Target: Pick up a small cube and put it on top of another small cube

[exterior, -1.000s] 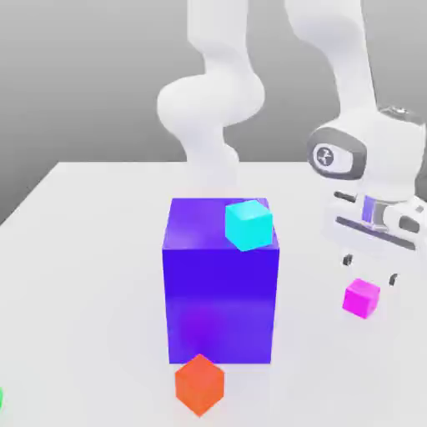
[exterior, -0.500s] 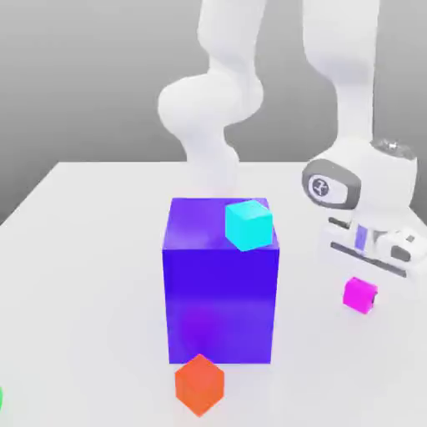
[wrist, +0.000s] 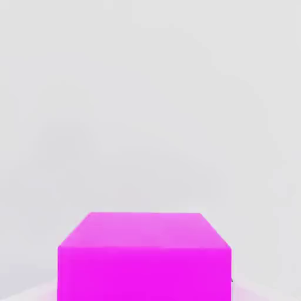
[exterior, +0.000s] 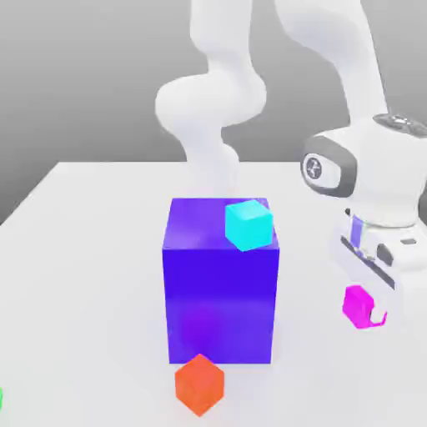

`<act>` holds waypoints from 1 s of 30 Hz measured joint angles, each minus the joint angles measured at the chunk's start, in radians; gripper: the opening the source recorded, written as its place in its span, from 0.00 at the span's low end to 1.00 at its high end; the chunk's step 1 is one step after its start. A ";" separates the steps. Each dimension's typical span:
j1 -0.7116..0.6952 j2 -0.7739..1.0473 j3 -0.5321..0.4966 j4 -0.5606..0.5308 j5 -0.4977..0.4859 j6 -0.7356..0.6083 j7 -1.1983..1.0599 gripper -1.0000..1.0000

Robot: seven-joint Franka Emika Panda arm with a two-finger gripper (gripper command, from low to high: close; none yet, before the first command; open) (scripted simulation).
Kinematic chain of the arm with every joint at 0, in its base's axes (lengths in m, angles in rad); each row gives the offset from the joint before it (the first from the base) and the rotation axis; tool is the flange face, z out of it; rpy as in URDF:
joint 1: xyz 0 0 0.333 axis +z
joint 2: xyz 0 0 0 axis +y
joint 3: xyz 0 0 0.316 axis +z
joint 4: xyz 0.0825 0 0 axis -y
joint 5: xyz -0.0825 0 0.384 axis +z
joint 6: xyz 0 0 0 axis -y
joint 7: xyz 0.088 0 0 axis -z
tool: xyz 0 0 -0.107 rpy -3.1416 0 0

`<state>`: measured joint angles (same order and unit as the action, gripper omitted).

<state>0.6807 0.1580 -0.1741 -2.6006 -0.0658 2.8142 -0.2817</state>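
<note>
Magenta cube gripped

My end effector (exterior: 368, 313), wide open a second ago, has clamped the small cube (exterior: 359, 306) beside the blue block (exterior: 221, 283); lifting is under way.

magenta small cube (exterior: 358, 305), cyan cube (exterior: 248, 223), blue-purple block (exterior: 220, 292)

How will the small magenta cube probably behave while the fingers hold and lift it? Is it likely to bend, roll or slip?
The magenta cube looks rigid: its edges stay straight in the hand view, so it probably will not bend. With flat faces it should not roll when set down. Its surface looks smooth, so it might slip or twist slightly in the gripper, whose fingers are shut on it.
</note>
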 joint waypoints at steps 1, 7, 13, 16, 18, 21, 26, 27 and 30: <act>-0.007 0.010 -0.021 0.019 -0.001 -0.003 0.035 0.00; -0.093 0.094 -0.165 0.153 0.042 -0.041 0.225 0.00; -0.288 0.176 -0.260 0.270 0.165 -0.149 0.212 0.00; -0.389 0.207 -0.299 0.320 0.224 -0.204 0.187 0.00; -0.460 0.224 -0.322 0.353 0.263 -0.241 0.160 0.00; -0.571 0.243 -0.355 0.404 0.325 -0.296 0.109 0.00; -0.743 0.292 -0.366 0.480 0.433 -0.336 -0.011 0.00; -0.764 0.324 -0.347 0.486 0.461 -0.313 -0.033 0.00; -0.796 0.379 -0.312 0.495 0.506 -0.270 -0.066 1.00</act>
<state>-0.1153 0.5374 -0.4858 -2.1056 0.4403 2.5438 -0.3481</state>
